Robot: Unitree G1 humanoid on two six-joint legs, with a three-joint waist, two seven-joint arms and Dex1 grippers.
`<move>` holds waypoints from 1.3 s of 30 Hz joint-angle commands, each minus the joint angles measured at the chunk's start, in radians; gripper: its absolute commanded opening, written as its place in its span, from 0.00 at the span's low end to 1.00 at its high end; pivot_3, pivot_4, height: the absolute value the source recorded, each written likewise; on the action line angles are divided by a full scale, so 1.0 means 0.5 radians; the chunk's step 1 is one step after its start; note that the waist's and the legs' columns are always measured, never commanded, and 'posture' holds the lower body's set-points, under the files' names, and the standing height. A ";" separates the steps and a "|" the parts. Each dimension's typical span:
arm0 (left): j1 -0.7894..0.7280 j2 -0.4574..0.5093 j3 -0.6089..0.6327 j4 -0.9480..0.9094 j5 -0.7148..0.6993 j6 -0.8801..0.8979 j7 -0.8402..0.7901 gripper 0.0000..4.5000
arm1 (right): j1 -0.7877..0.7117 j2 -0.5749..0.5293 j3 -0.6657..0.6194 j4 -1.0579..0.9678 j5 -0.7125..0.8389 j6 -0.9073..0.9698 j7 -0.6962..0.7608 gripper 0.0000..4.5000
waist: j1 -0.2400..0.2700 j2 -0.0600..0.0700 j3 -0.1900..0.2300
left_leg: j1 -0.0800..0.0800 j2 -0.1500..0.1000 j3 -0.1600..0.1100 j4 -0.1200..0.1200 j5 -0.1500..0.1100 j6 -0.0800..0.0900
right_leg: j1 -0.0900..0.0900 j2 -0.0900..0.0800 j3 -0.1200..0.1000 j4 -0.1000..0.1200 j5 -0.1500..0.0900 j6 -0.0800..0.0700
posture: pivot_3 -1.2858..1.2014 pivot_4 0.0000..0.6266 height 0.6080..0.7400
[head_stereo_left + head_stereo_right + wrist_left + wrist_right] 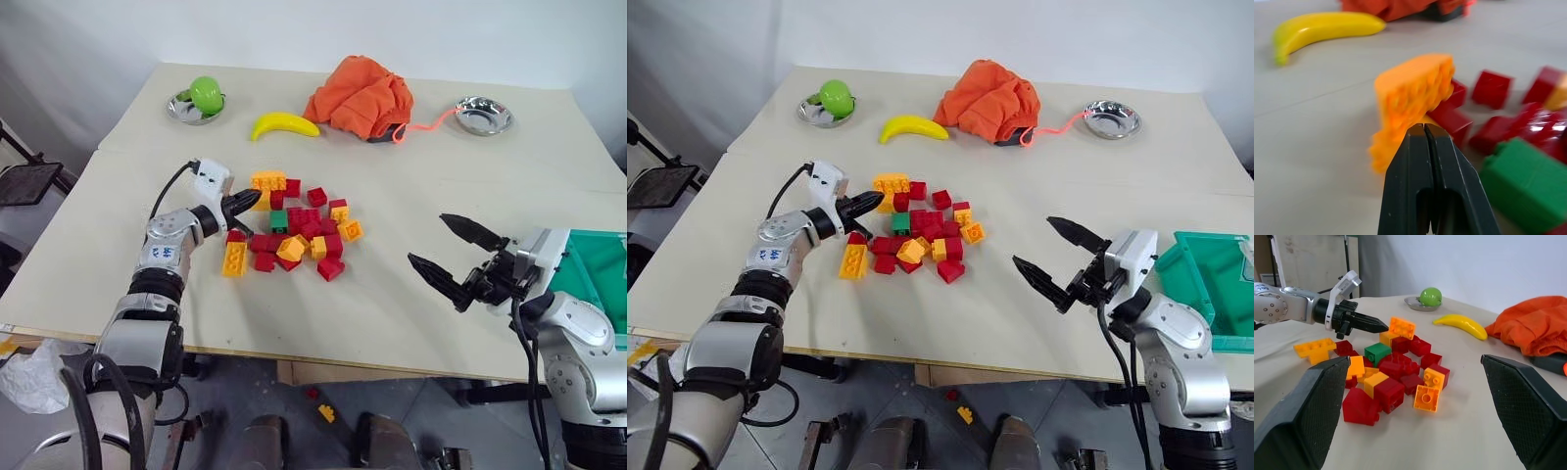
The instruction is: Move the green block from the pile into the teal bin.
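Overhead, from the head cameras, the left gripper (pixel 245 203) reaches level into the far-left edge of the pile (pixel 294 227), its jaws clenched together on nothing. The green block (pixel 279 221) lies just beyond the tips, hemmed by red bricks, and looks ungrasped. Shut tips like these seem better suited to nudging neighbours aside than to picking. The right gripper (pixel 457 258) hangs over the bench's (pixel 411 323) right front with jaws spread wide and empty, beside the teal bin (pixel 1205 284), likely waiting near the drop point. A banana (pixel 284 124), an orange cloth (pixel 362 96), a light-green ball (pixel 206 93) in a steel bowl (pixel 184 111) and a second bowl (pixel 483 116) sit at the far side, clear of the work

Next, the left wrist view: the black fingers (pixel 1410 186) meet flat, an orange brick (pixel 1413 90) tilted up right at their tip, the green block off to one side

Finally, the right wrist view: the left gripper's point touches or nearly touches that raised orange brick, with the green block just below it. A small label on the left forearm is too small to read
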State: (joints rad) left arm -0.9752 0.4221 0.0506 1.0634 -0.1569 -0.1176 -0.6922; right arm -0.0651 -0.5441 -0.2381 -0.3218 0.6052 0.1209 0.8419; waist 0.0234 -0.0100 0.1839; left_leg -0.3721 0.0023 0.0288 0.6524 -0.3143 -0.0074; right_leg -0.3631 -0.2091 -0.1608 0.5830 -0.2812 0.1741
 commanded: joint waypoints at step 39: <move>0.820 0.226 0.034 -1.788 -0.262 1.008 0.051 0.99 | -0.138 0.037 0.219 0.273 -0.173 -0.204 0.261 1.00 | -0.020 0.000 -0.001 | 0.000 0.019 0.018 0.013 -0.004 -0.005 | -0.014 0.012 0.011 0.013 0.006 -0.010 | 0.52 0.24 1.00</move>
State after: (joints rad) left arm -0.5389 0.5374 0.0917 0.1279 -0.3385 0.3576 -0.7136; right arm -0.1379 -0.5312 -0.1166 -0.1518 0.5150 0.0354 0.9822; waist 0.0134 -0.0101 0.1834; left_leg -0.3718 0.0124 0.0382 0.6587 -0.3162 -0.0102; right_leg -0.3707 -0.2020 -0.1553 0.5894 -0.2782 0.1691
